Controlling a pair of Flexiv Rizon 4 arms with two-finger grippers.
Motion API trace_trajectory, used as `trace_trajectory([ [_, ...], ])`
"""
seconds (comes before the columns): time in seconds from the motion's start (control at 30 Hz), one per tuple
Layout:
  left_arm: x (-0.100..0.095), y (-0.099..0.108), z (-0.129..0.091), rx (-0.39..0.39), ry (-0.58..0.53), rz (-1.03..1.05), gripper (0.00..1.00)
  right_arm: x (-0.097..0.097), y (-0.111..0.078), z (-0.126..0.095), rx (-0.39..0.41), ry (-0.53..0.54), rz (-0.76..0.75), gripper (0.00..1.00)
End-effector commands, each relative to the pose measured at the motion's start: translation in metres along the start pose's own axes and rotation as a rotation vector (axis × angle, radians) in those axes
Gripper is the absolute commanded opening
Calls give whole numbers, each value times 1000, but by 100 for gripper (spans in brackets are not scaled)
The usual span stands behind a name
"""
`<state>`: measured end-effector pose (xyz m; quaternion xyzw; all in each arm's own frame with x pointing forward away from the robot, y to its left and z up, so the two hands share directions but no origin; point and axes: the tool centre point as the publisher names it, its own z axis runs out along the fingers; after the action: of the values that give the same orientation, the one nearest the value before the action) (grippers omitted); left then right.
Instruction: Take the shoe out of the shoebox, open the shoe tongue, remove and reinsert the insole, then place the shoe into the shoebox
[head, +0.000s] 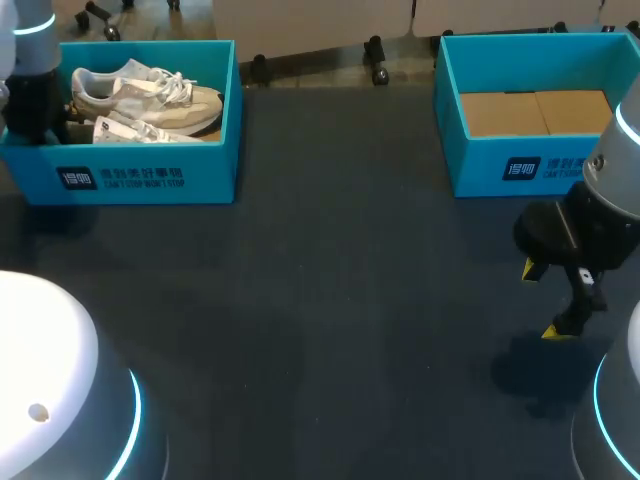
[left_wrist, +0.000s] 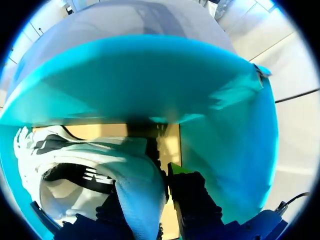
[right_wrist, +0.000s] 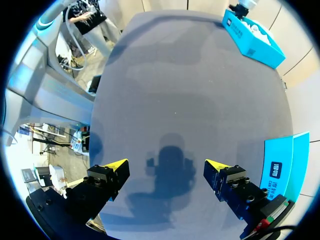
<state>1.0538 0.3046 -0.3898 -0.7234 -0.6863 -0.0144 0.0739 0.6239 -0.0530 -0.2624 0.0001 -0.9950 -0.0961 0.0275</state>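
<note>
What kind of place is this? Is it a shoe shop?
Probably not a shop, more likely a robot practice lab. A left arm and a right arm stand at a dark table with two blue shoeboxes, and the left fingers pinch a white shoe inside one.

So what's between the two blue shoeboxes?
Nothing: only bare dark tabletop lies between the left shoebox, holding the shoes, and the right shoebox. The head view shows it.

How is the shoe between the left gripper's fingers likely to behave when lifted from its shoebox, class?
The shoe looks soft-meshed, so its upper will probably fold where the left gripper pinches it. Held at one end, the rest may droop toward the shoebox floor. Mostly fabric, it is probably light.
</note>
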Motion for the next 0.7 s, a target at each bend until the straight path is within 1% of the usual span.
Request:
trace_trajectory([
  [0.03, -6, -2, 1, -5, 4, 1, 0, 0, 0, 1, 2, -1, 0, 100],
  [0.23, -2, -4, -6, -14, -1, 0, 0, 0, 0, 1, 2, -1, 0, 100],
  [0.5, 5, -2, -28, -28, -21, -17, 0, 0, 0, 1, 2, -1, 0, 100],
  [0.7, 7, 2, -50, -47, -20, -35, 0, 0, 0, 1, 2, -1, 0, 100],
])
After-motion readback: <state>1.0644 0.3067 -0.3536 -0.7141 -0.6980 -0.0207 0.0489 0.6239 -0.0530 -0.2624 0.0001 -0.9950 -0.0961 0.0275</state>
